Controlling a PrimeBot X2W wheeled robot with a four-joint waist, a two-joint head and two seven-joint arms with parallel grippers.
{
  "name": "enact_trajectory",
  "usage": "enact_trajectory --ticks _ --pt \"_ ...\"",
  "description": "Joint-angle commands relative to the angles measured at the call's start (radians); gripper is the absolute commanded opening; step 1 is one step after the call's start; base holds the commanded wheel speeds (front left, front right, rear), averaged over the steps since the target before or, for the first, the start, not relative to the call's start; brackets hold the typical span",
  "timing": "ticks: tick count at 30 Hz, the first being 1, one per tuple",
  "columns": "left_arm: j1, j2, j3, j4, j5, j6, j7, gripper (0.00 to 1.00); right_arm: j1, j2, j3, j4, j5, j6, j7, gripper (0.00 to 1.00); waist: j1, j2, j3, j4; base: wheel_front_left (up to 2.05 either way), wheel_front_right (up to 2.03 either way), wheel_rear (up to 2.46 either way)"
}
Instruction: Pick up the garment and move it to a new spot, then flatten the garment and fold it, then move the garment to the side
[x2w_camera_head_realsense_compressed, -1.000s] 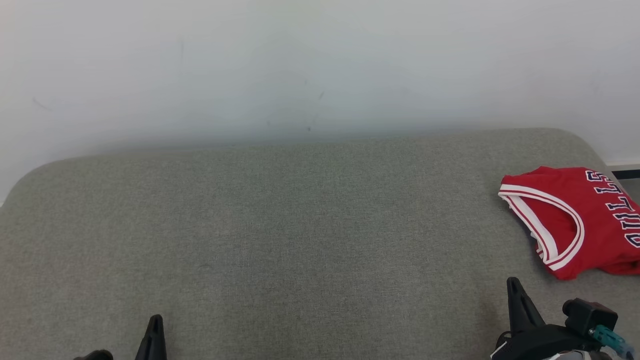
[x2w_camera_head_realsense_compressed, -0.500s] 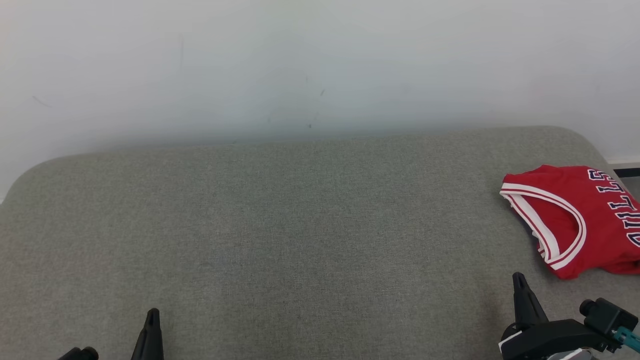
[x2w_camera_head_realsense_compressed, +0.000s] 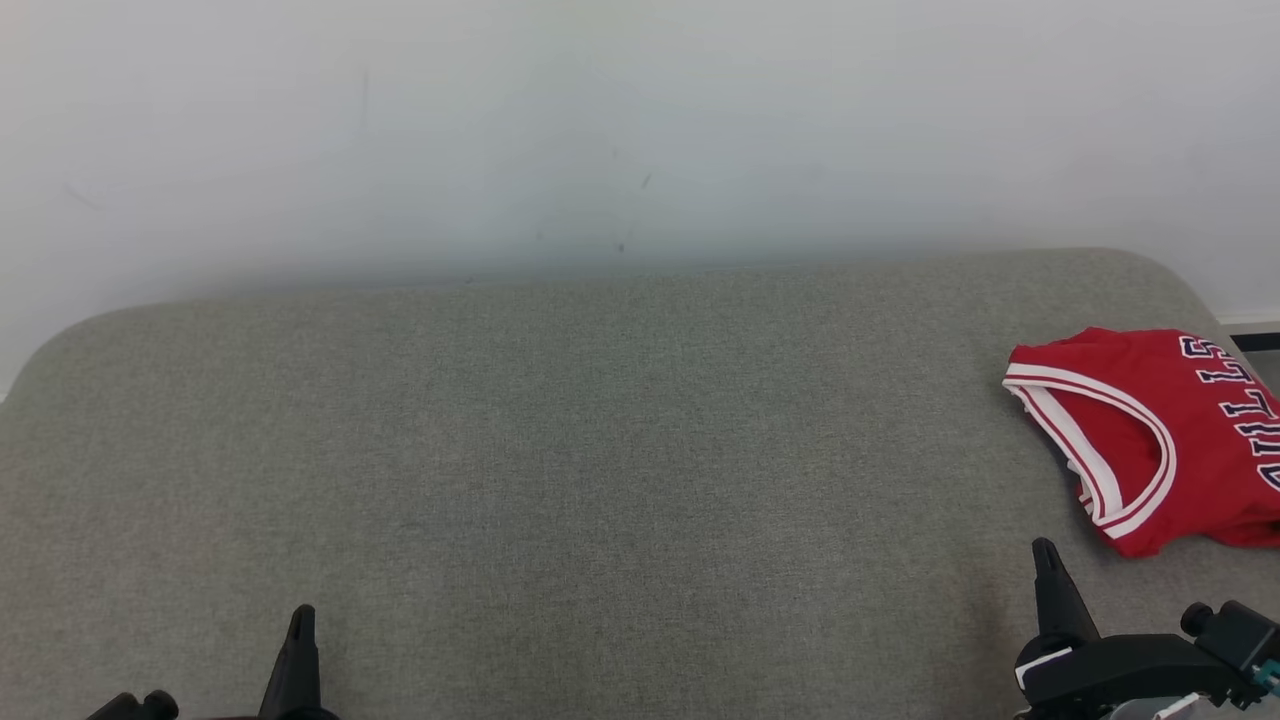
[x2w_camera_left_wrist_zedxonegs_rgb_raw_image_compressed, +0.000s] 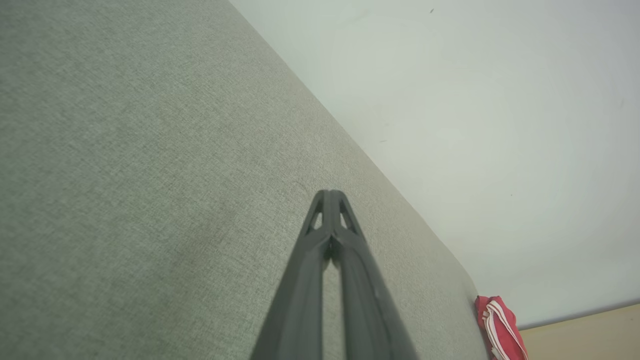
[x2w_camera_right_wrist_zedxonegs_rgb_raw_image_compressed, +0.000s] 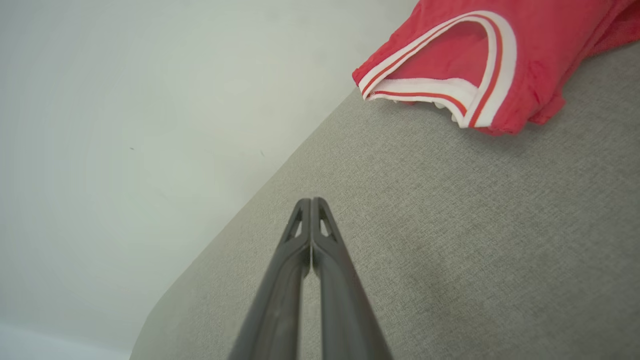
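Rightward, garment (x2w_camera_head_realsense_compressed: 1205, 445) on grey cushion (x2w_camera_head_realsense_compressed: 600, 450)

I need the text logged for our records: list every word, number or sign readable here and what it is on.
"ULLS": white dark-edged letters running sideways on the red jersey; a letter before the U is cut off by the picture's edge.
No other text can be read.

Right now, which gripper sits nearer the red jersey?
The right gripper, just short of the jersey; the left gripper is far across the cushion.
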Motion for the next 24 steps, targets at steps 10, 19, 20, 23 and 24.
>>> enact_trajectory --ticks 10,19,20,23,24 --pt "-0.038 0.005 0.012 -0.02 -0.15 -0.011 0.038 0.0 -0.014 0.0 -0.009 -0.033 0.16 -0.001 0.029 0.0 0.0 0.0 0.005 0.002 0.0 0.0 0.0" --pt "-0.045 0.005 0.017 -0.024 -0.245 -0.017 0.063 0.0 -0.014 0.001 -0.013 -0.045 0.264 -0.001 0.048 0.0 0.0 0.0 0.01 0.003 0.0 0.0 0.0" --pt "-0.046 0.005 0.018 -0.025 -0.257 -0.017 0.067 0.0 -0.014 0.001 -0.014 -0.047 0.275 -0.001 0.05 0.0 0.0 0.0 0.01 0.003 0.0 0.0 0.0" --pt "-0.049 0.006 0.02 -0.026 -0.289 -0.019 0.075 0.0 -0.013 0.001 -0.015 -0.051 0.309 -0.001 0.056 0.0 0.0 0.0 0.012 0.004 0.0 0.0 0.0" --pt "-0.049 0.006 0.02 -0.027 -0.298 -0.019 0.078 0.0 -0.013 0.001 -0.015 -0.052 0.319 -0.001 0.058 0.0 0.0 0.0 0.012 0.004 0.0 0.0 0.0"
